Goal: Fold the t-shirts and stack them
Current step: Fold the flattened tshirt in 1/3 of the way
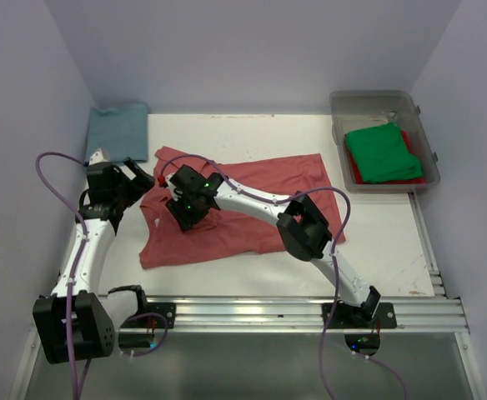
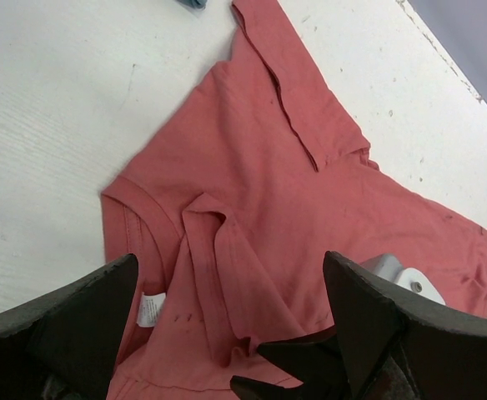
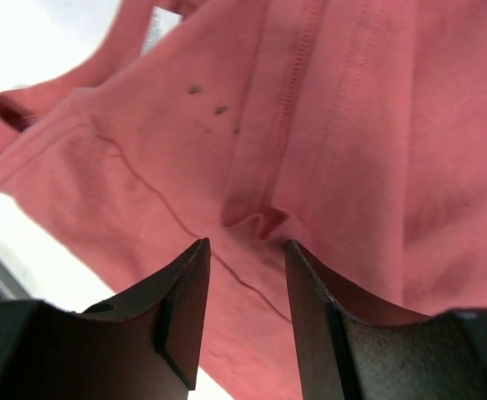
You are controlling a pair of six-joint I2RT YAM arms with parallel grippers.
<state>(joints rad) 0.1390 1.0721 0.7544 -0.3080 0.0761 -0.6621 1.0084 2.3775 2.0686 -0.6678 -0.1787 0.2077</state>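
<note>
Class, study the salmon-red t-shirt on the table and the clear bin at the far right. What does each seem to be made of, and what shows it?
Salmon-red t-shirt: soft knit cloth, probably cotton, with a matte finish; it creases, drapes and shows stitched hems. Clear bin: probably rigid plastic, slightly glossy; its walls are see-through and keep their shape.

The right gripper [image 3: 245, 250] holds its dark fingers [image 3: 181, 308] narrowly apart over the salmon-red t-shirt [image 3: 377, 125], a small pucker [image 3: 256, 223] just beyond their tips; white table [image 3: 35, 42] shows to their left
</note>
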